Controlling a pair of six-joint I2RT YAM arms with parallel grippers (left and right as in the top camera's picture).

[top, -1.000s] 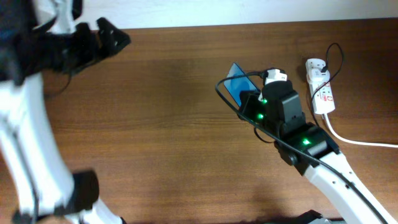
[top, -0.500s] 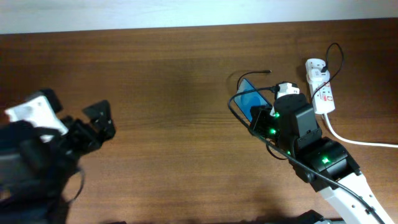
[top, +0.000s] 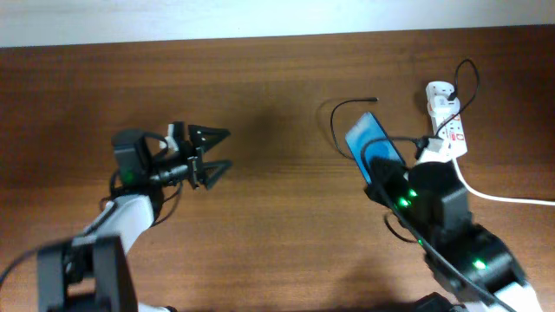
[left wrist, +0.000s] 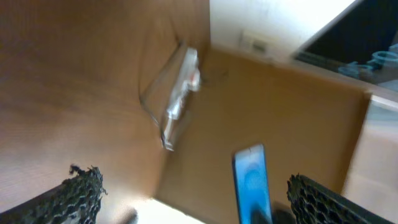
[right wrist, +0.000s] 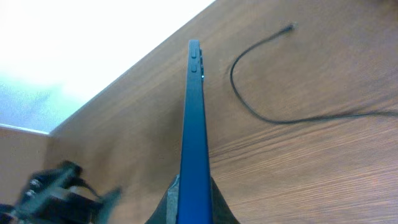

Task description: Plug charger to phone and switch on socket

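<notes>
a: start at the fingers. what did the right gripper (right wrist: 194,204) have?

b: its fingers were clamped on the lower end of the phone (right wrist: 194,118), one on each face. the phone was held on edge, clear of the table (top: 260,234), with the blue screen tilted up to the overhead camera.

a: and the left gripper (top: 224,149)?

b: its fingers were spread wide with nothing between them. it was well apart from the phone and pointed toward it.

a: what had changed over the last second?

b: the left arm had swung in from the far left corner and lay low over the wood, facing right. the right arm had drawn the phone back toward its own base. that left the charger (top: 335,126) and its plug tip (top: 375,100) lying bare on the table just past the phone's free end.

a: the socket (top: 447,121)?

b: it sat at the right rear with the charger's other end running to it. nothing was touching it, and i couldn't tell how its switch stood.

a: so where did that leave the task?

b: i'd say early. the phone was being held out and the empty left gripper looked set to take the phone's free end. neither the plugging nor the switching was done.
</notes>
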